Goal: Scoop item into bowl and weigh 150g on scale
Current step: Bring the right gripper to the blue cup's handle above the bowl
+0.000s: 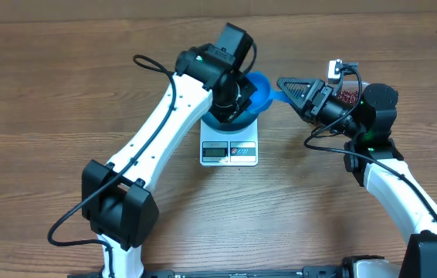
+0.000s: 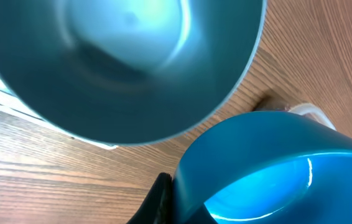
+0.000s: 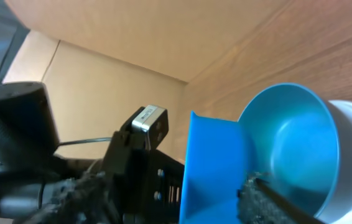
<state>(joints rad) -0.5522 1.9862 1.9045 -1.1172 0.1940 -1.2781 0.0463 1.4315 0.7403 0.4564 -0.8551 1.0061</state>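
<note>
The deep, round, bright blue bowl sits on the small flat white square scale at the middle of the wooden worktop. Just above it, the left hand is closed on the cup wall of a small blue handled scoop, whose handle points at the right hand. The right hand's fingers stand apart either side of that handle. The small dark red-brown beans lie in a clear plastic tub beside the right arm.
</note>
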